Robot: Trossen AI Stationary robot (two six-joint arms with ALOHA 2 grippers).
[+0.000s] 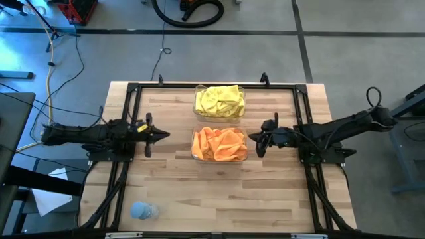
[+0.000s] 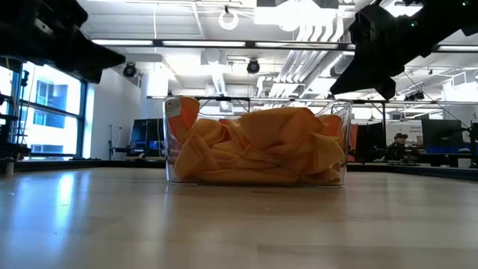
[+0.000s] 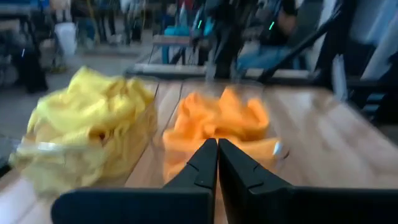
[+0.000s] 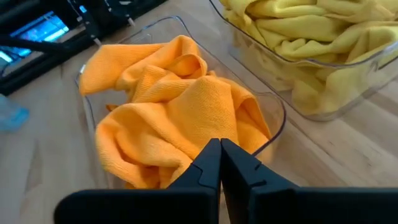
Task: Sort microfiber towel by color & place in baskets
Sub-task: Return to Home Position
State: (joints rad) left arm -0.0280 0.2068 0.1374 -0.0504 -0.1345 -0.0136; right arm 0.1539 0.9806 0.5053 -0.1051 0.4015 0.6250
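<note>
Two see-through baskets stand mid-table. The far basket holds rumpled yellow towels; the near basket holds orange towels, piled above its rim. My left gripper hangs shut, left of the orange basket, pointing at it, clear of it. My right gripper is shut, just right of the orange basket, above its rim, holding nothing.
A black metal frame runs around the table's edges. A small pale blue lump lies near the front left corner. Bare wood lies in front of the baskets and to both sides.
</note>
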